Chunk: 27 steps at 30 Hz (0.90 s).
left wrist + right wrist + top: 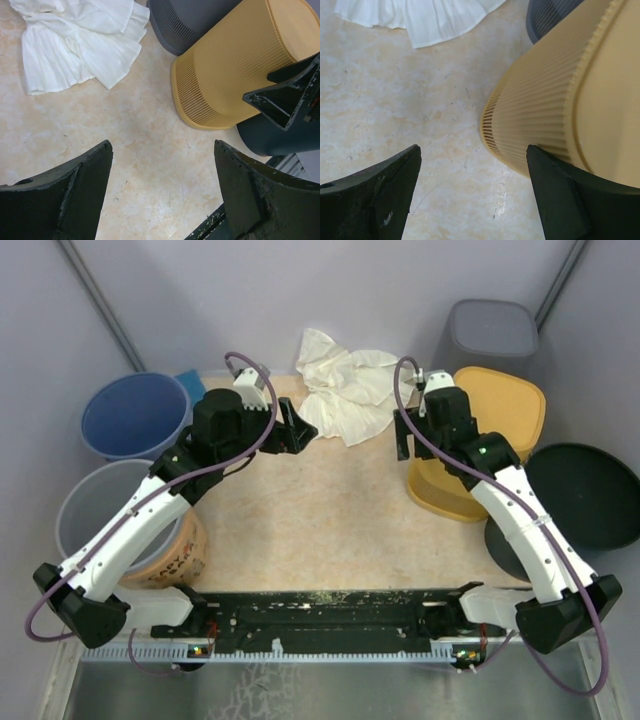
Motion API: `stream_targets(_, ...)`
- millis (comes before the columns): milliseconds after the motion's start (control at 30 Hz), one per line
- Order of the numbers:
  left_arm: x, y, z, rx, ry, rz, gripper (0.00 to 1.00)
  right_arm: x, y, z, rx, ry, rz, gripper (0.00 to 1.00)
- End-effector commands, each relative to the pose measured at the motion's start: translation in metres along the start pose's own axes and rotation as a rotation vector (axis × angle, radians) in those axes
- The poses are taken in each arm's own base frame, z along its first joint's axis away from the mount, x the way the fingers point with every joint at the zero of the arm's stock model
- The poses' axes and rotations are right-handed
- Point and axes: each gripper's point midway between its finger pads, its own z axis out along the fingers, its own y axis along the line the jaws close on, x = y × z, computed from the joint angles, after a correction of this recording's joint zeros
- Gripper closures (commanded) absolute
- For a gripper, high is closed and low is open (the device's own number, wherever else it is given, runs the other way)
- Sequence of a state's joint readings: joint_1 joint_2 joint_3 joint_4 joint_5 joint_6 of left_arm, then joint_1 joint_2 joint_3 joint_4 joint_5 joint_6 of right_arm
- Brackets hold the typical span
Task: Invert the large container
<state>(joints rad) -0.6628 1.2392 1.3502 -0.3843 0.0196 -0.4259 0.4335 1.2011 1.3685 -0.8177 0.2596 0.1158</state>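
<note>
Though it stands at three o'clock on the table (330, 530), seemingly base-up, ribbed yellow container (500, 410): probably light, thin, springy, slick plastic; grip at flared rim; right gripper (472, 150) beside it and left gripper (162, 145) both spread, empty.

Tan tub (190, 548): dark printed lettering is running across its side, at about 8 o'clock in the overhead view.
Legibility: the letters are blurring together, too small to read, and the left arm (130, 530) is covering part of them.
Yellow container (500, 405): its ribbed wall is showing no readable marking.
Wrist views: nothing legible is showing.
</note>
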Motion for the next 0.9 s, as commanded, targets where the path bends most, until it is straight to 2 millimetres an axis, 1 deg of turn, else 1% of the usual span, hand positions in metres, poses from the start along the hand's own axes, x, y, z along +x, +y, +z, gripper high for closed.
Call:
stream_targets(0, -0.002, -0.002, -0.001, 0.015, -0.017, -0.006, 0.13, -0.015, -0.010, -0.020, 0.025, -0.067, 0.036, 0.14)
stream_targets(133, -0.002, 0.000, -0.003, 0.013, -0.021, 0.003, 0.13, -0.020, 0.014, -0.039, -0.136, -0.110, 0.060, 0.14)
stream_targets(200, -0.003, -0.002, -0.002, 0.024, -0.023, 0.005, 0.13, -0.025, 0.017, -0.053, -0.171, -0.140, 0.076, 0.14)
stream_targets(233, -0.003, -0.004, -0.002, 0.033, -0.020, 0.005, 0.13, -0.026, 0.013, -0.059, -0.158, -0.151, 0.085, 0.14)
stream_targets(333, -0.003, -0.009, 0.000, 0.061, -0.015, 0.005, 0.13, -0.027, -0.007, -0.071, -0.067, -0.176, 0.101, 0.13)
stream_targets(433, 0.001, -0.011, 0.004, 0.078, -0.009, 0.003, 0.12, -0.022, -0.023, -0.073, 0.017, -0.164, 0.094, 0.13)
stream_targets(567, 0.010, -0.010, 0.009, 0.083, 0.022, 0.001, 0.12, -0.014, -0.027, -0.068, 0.050, -0.117, 0.078, 0.13)
stream_targets(633, 0.011, -0.012, 0.010, 0.092, 0.027, -0.003, 0.12, -0.010, -0.033, -0.066, 0.086, -0.091, 0.074, 0.13)
stream_targets(700, 0.011, -0.012, 0.010, 0.096, 0.026, -0.003, 0.12, -0.004, -0.034, -0.066, 0.092, -0.080, 0.083, 0.13)
stream_targets(800, 0.012, -0.012, 0.012, 0.095, 0.028, -0.004, 0.11, 0.000, -0.040, -0.078, 0.109, -0.109, 0.125, 0.13)
stream_targets(867, 0.015, -0.015, 0.017, 0.116, 0.040, -0.015, 0.11, -0.003, -0.045, -0.094, 0.112, -0.157, 0.164, 0.13)
